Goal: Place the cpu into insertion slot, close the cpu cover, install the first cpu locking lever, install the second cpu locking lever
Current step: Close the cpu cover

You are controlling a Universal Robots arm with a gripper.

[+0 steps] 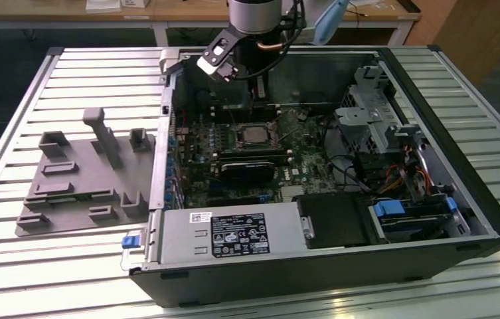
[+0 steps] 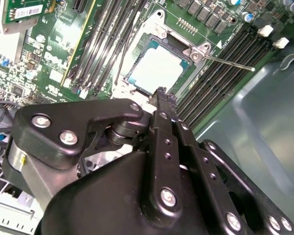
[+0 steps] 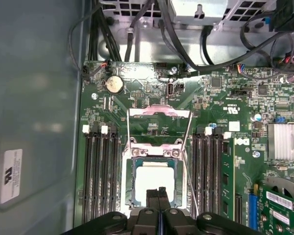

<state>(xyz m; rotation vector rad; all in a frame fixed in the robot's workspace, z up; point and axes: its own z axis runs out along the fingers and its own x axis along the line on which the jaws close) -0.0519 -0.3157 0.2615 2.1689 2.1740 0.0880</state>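
One cpu sits in the slot, with one cover raised open and two wire levers flanking it. The gripper jaws are clenched on nothing above the cpu's edge, at its 12 o'clock in the exterior view. One white label, unreadable, is on the case wall

The cpu is pale silver-grey, the circuit board green.

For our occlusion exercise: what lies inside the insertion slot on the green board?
The cpu lies inside the insertion slot, pale face up, with the cpu cover raised open. The fingers hide one edge; whatever lies beneath the cpu is covered.
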